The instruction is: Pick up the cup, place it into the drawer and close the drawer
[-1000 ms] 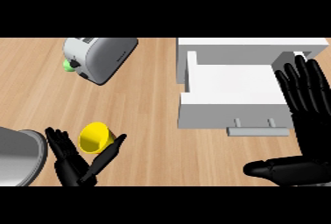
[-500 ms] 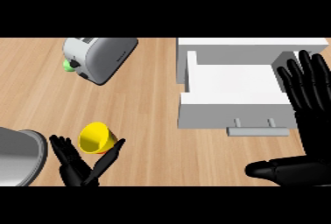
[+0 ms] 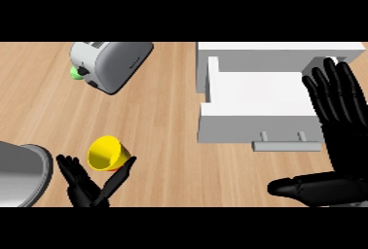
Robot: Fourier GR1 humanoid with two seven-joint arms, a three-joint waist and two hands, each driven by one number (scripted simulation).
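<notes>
In the head view I see the yellow cup (image 3: 108, 153) standing upright on the wooden table (image 3: 158, 121), near left. My left hand (image 3: 90, 185) sits just below it, fingers spread open, one fingertip touching the cup but nothing gripped. My right hand (image 3: 338, 126) stands open with straight fingers at the right, beside the open white drawer (image 3: 251, 92). A toaster (image 3: 111, 61) lies far left.

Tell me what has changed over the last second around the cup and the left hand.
The left hand has slid slightly toward the lower edge; its fingers remain spread beside the yellow cup, not yet curled round it. The cup, open drawer and right hand stayed put.
</notes>
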